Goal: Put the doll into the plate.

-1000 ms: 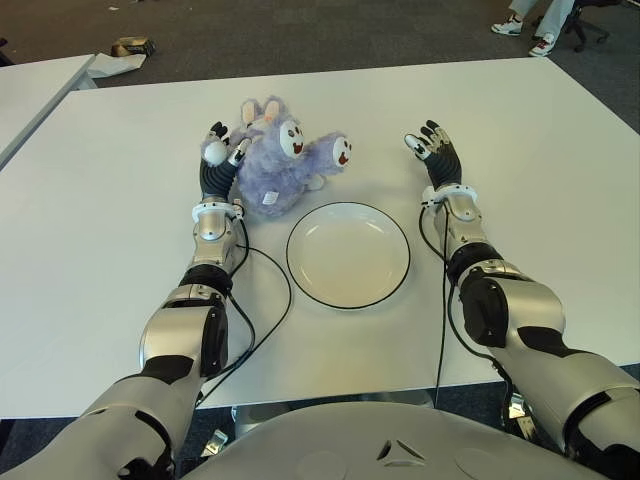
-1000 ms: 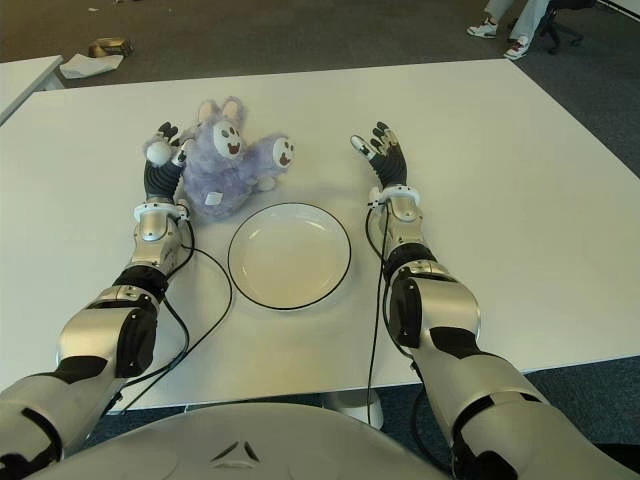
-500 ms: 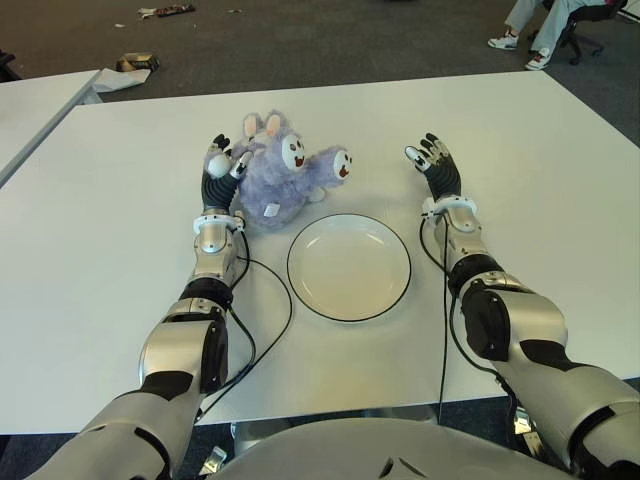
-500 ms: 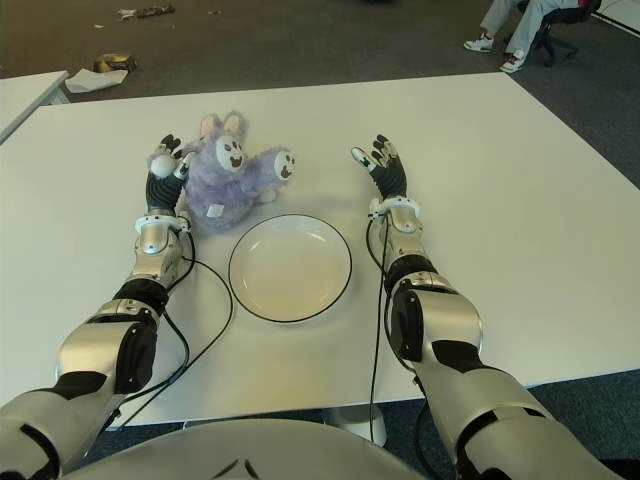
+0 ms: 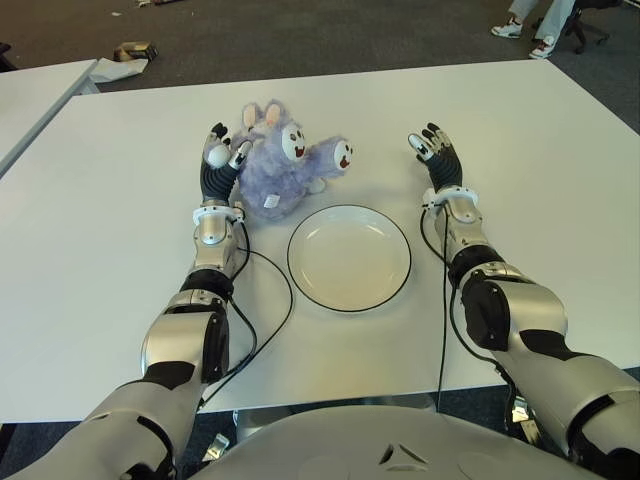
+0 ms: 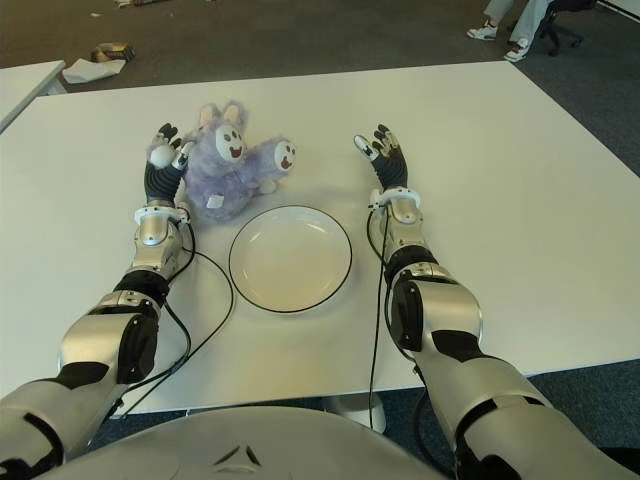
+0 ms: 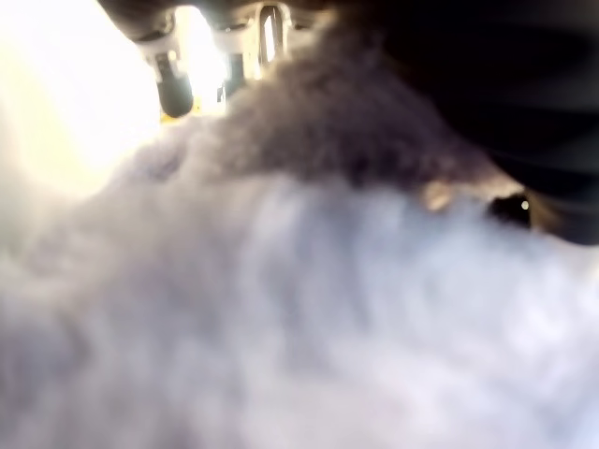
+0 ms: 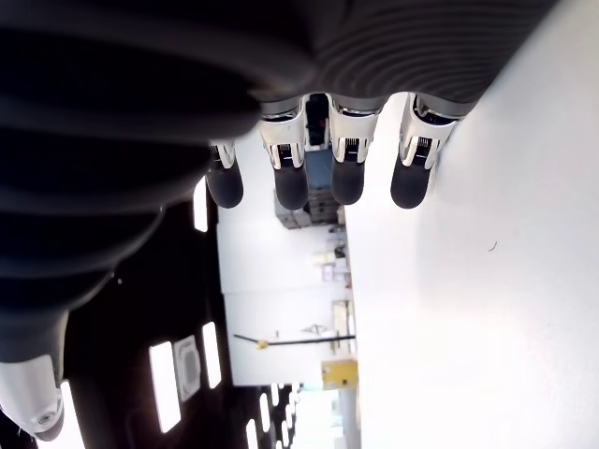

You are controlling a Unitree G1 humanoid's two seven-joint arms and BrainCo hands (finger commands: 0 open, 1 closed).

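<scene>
Left hand [image 5: 220, 160]: pressed against the purple plush bunny [image 5: 280, 170]; grip unclear
Right hand [image 5: 436, 152]: fingers extended, empty
Plate [image 5: 348, 256]: empty, just before the bunny

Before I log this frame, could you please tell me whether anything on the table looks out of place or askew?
Only the doll: the purple plush lies slumped on the table just beyond the empty plate, not in it. The left hand is pressed against its side; the right hand is open beyond the plate's right side.
</scene>
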